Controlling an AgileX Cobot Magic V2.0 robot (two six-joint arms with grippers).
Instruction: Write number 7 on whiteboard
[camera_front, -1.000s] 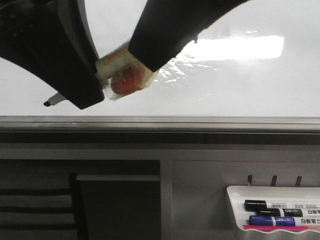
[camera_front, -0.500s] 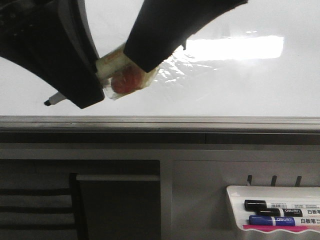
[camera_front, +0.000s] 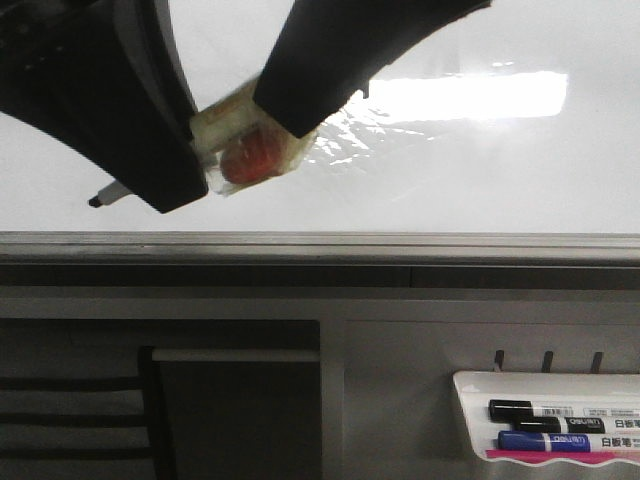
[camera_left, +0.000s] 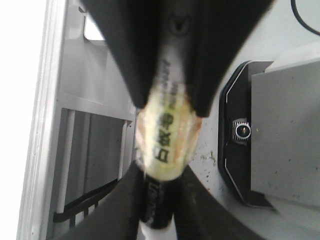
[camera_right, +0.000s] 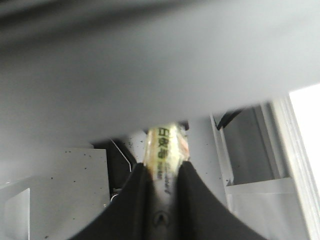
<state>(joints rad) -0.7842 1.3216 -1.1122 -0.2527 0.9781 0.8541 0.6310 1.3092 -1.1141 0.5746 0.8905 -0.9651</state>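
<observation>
The whiteboard (camera_front: 480, 170) fills the upper front view, glossy with a bright reflection, above its grey rail (camera_front: 400, 243). No number 7 shows on it. My left gripper (camera_front: 170, 175) is shut on a marker (camera_front: 245, 150) that has a yellowish taped middle with a red patch. The marker's dark tip (camera_front: 97, 201) pokes out left, well in front of the board. My right gripper (camera_front: 290, 105) is shut on the same marker's other end. In the left wrist view my left gripper (camera_left: 159, 200) clamps the marker's black section (camera_left: 159, 192). In the right wrist view my right gripper (camera_right: 162, 185) clamps its white barrel (camera_right: 164, 170).
A white marker tray (camera_front: 470, 385) at the lower right holds a black marker (camera_front: 545, 410) and a blue marker (camera_front: 555, 440). A dark recessed panel (camera_front: 240, 410) sits below the rail. The left arm (camera_right: 150, 65) blocks most of the right wrist view.
Both grippers and the marker have shifted slightly upward; the marker tip is a little higher in front of the board. Both grips are unchanged.
</observation>
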